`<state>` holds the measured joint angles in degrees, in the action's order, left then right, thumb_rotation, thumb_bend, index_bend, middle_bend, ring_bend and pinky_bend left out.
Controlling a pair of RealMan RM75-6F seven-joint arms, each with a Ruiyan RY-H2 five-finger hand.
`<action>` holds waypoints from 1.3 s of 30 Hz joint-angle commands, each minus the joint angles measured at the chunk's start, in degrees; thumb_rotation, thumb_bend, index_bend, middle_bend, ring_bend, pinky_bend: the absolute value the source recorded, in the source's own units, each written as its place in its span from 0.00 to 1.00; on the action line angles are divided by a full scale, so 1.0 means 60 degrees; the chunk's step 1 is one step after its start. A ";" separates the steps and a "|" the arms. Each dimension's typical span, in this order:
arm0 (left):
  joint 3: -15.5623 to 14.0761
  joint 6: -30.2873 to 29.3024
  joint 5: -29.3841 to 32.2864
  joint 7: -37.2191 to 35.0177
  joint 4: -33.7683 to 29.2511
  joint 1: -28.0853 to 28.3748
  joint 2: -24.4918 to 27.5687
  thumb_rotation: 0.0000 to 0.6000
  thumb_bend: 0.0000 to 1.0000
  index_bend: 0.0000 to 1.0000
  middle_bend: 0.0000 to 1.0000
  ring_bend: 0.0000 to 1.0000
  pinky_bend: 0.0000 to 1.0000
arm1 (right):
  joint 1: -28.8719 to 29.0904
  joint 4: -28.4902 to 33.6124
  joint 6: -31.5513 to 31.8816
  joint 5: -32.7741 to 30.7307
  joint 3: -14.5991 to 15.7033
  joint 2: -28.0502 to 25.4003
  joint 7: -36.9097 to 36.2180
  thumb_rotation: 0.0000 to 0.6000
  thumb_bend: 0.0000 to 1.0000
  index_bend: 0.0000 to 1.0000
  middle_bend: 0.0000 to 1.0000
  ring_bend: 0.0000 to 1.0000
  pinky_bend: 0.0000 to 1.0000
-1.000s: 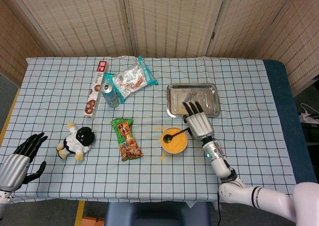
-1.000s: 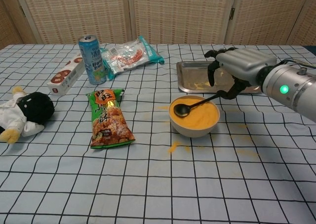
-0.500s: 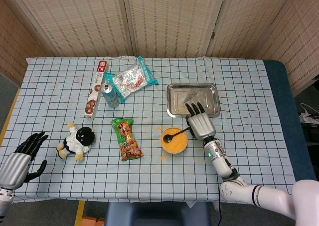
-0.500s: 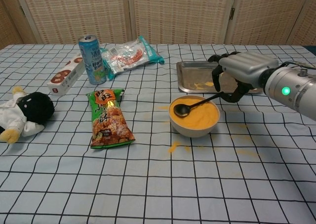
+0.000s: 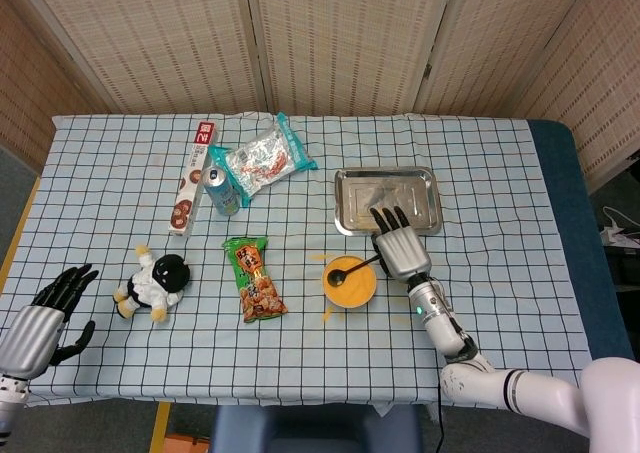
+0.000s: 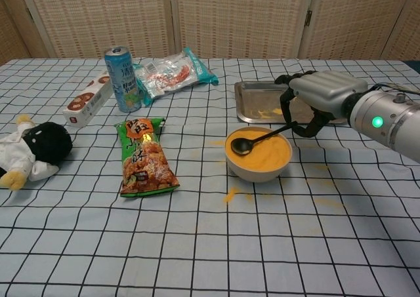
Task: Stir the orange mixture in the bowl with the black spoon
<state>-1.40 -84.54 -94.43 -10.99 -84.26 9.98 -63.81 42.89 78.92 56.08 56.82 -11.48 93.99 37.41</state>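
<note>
**Right robot hand at the spoon handle, bowl of orange mix on the worktop**

The bowl (image 6: 258,158) sits near the middle of the checked worktop (image 6: 197,244), just in front of the metal tray (image 6: 252,107), and is filled with the orange mixture (image 6: 266,154). The black spoon (image 6: 252,140) lies across the bowl, its round end resting on the mixture at the left side and its handle slanting up over the right rim. The right robot hand (image 6: 315,100) hangs over that handle end with its fingers (image 6: 287,110) curled down around it; in the chest view the handle tip runs in between thumb and fingers, so the hand appears to grasp the spoon. From the head view the same hand (image 5: 400,245) shows its back, fingers pointing toward the tray.

Orange splashes (image 6: 231,195) mark the cloth in front of the bowl, and some smears lie inside the tray.

The left robot hand (image 5: 45,318) hovers over the near left edge of the worktop, fingers spread, holding nothing.

Well to the left of the bowl lie a green snack bag (image 6: 143,157), a plush doll (image 6: 33,149), a drink can (image 6: 121,79), a long box (image 6: 88,99) and a clear packet (image 6: 172,71).
</note>
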 commanded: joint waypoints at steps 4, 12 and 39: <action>0.0000 -0.0007 -0.0005 0.0019 -0.0015 0.0004 0.0003 1.00 0.49 0.00 0.00 0.00 0.19 | 0.0032 0.0057 0.0040 -0.0023 0.0058 -0.0045 -0.0032 1.00 0.32 0.52 0.00 0.00 0.02; -0.0019 0.0004 -0.0033 0.0017 0.0003 0.0016 -0.0003 1.00 0.49 0.00 0.00 0.00 0.19 | 0.0076 0.0031 0.0060 -0.0082 0.0100 -0.0039 -0.0055 1.00 0.32 0.52 0.00 0.00 0.02; -0.0050 -0.0034 -0.0083 -0.0020 0.0039 0.0026 0.0001 1.00 0.49 0.00 0.00 0.00 0.19 | 0.0130 -0.0029 0.0247 0.0153 0.0336 0.0036 -0.0287 1.00 0.35 0.65 0.01 0.00 0.02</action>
<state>-1.69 -84.73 -94.92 -11.10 -84.03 10.13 -63.80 43.71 78.80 57.44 57.51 -9.58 94.15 35.85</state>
